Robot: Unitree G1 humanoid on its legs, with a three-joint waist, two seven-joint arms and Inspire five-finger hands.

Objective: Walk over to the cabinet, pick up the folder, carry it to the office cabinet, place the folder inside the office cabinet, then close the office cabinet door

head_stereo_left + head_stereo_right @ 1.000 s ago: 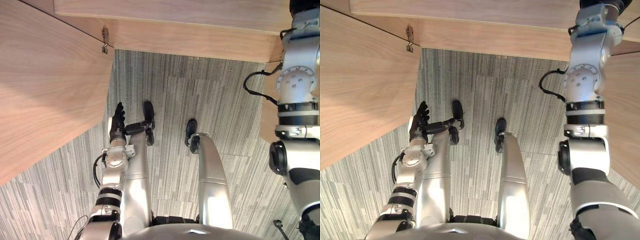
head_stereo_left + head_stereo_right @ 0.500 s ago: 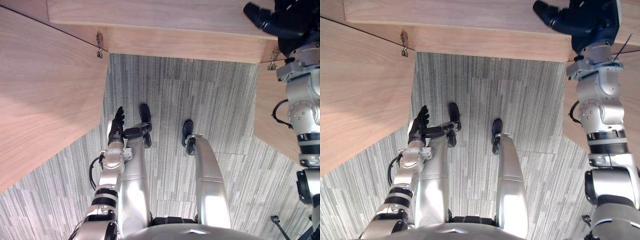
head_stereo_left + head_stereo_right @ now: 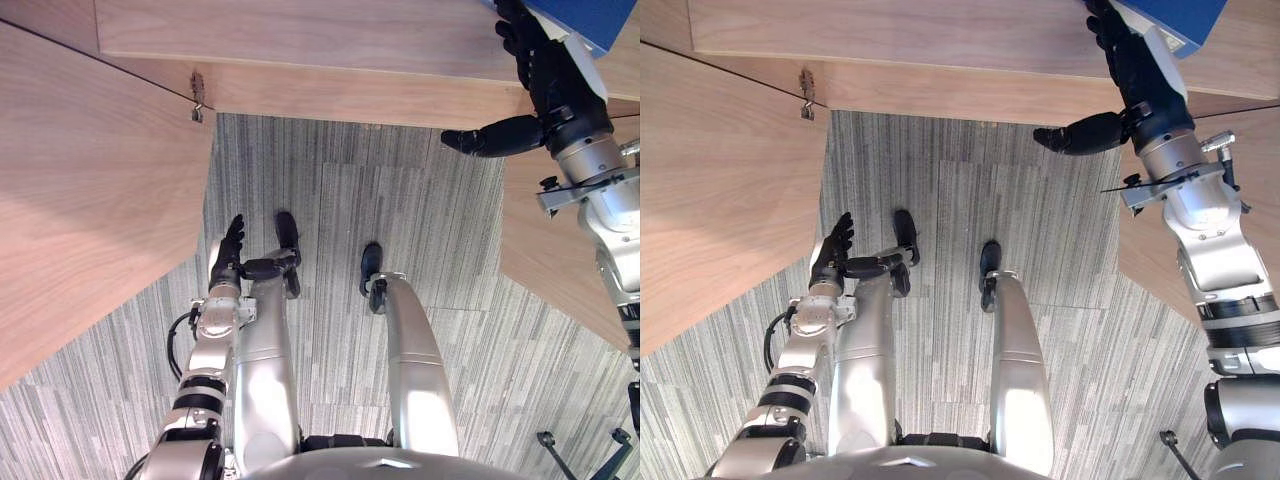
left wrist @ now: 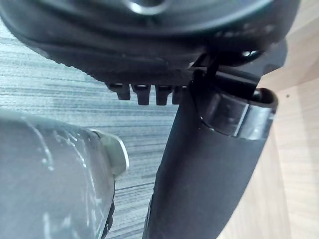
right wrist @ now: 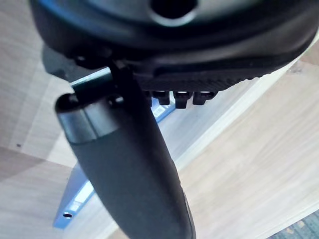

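A blue folder (image 3: 590, 18) with a white edge shows at the top right, over the wooden cabinet shelf (image 3: 350, 50). My right hand (image 3: 545, 75) is raised to it, with straight fingers lying against its side and the thumb standing out apart. In the right wrist view the folder (image 5: 82, 191) lies on light wood past the thumb of my right hand (image 5: 134, 164). My left hand (image 3: 228, 250) hangs low by the cabinet's left door, fingers relaxed and holding nothing.
The cabinet's left door (image 3: 90, 190) stands open on a metal hinge (image 3: 197, 95). The right door (image 3: 545, 260) also stands open beside my right arm. Grey striped carpet (image 3: 400, 190) lies between the two doors.
My right arm has drawn back from deep in the cabinet, so the hand and the blue folder's edge now show at the top right. The left hand has stayed put.
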